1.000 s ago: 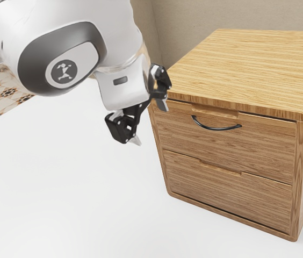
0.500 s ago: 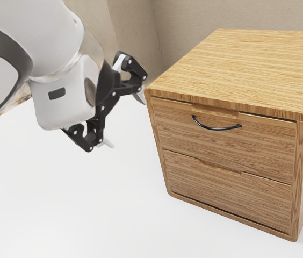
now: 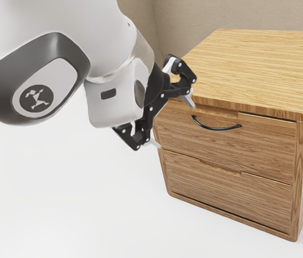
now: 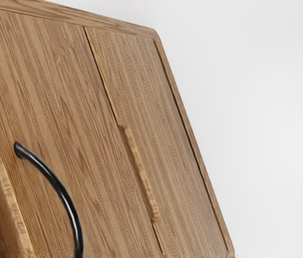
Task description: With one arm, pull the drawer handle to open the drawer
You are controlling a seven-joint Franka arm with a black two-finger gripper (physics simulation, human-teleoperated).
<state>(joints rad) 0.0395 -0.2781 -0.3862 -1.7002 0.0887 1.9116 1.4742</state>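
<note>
Pincer (image 3: 171, 122) has swung right since half a second ago, from mid-left of the exterior view to the cabinet's (image 3: 259, 64) front-left corner. Its fingers are spread wide, holding nothing, left of the handle (image 3: 216, 129) and clear of it. Handle sits right of centre on the top drawer (image 3: 259, 148), which looks flush; the pincer hides the cabinet's corner edge, and the wrist view cuts the handle (image 4: 55, 185) off at its lower edge, lower drawer (image 4: 162, 134) alongside.

1. Glossy white arm (image 3: 81, 27) built of rounded, bulging shells.
2. Grey oval panel (image 3: 12, 80) carrying a round dark emblem (image 3: 36, 97) with a white figure.
3. White boxy hand housing (image 3: 114, 110) with a small dark slot (image 3: 107, 94).
4. Black gripper (image 3: 171, 122) with jointed link fingers and pale silver fingertips (image 3: 188, 100).
</note>
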